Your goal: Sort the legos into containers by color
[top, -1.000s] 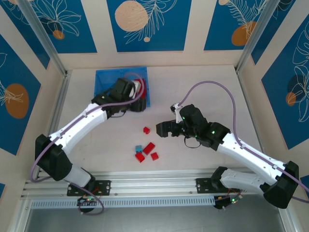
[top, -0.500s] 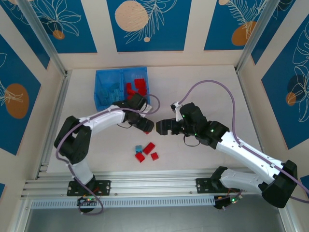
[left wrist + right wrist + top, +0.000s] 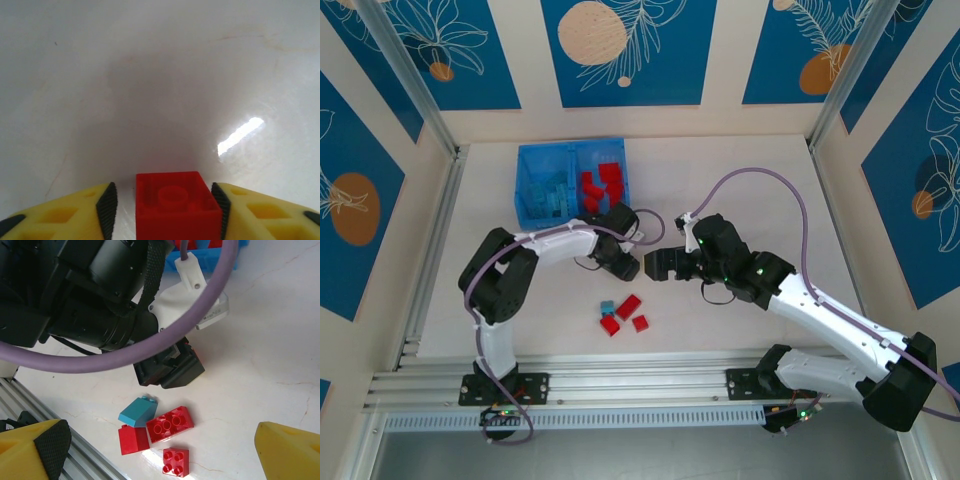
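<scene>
A lone red lego (image 3: 175,200) lies on the white table between the fingers of my left gripper (image 3: 165,202). The jaws straddle it with narrow gaps on both sides, so the gripper is open. From above, my left gripper (image 3: 625,264) is low over the table, just left of centre. My right gripper (image 3: 655,265) hovers just to its right, open wide and empty. Below it lie a light blue lego (image 3: 138,410) and three red legos (image 3: 170,424). The blue bin (image 3: 570,146) holds light blue legos (image 3: 552,195) in its left compartment and red legos (image 3: 601,181) in its right.
The cluster of loose legos (image 3: 623,314) sits near the table's front, ahead of the aluminium rail (image 3: 640,365). The left arm's black wrist (image 3: 170,369) and purple cable (image 3: 125,355) cross the upper half of the right wrist view.
The left arm has swung from over the bin down to the lone red lego and lowered its open jaws around it. The right arm has hardly moved.
</scene>
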You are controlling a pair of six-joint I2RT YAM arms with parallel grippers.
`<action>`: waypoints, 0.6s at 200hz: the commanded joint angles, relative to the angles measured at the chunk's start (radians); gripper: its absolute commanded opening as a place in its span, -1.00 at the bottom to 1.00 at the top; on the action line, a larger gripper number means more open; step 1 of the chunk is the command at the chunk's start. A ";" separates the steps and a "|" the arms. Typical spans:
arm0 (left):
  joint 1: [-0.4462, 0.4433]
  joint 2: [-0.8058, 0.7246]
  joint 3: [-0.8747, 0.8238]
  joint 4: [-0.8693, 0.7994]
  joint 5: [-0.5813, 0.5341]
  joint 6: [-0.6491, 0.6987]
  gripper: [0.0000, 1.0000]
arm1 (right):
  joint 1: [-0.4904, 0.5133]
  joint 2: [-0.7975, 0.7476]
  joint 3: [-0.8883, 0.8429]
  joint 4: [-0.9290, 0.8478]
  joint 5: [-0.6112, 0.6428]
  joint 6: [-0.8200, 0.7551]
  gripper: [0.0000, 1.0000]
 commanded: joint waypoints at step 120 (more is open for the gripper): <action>0.125 -0.078 0.320 0.014 -0.401 -0.061 -0.34 | -0.005 -0.026 -0.024 0.014 -0.015 0.035 0.92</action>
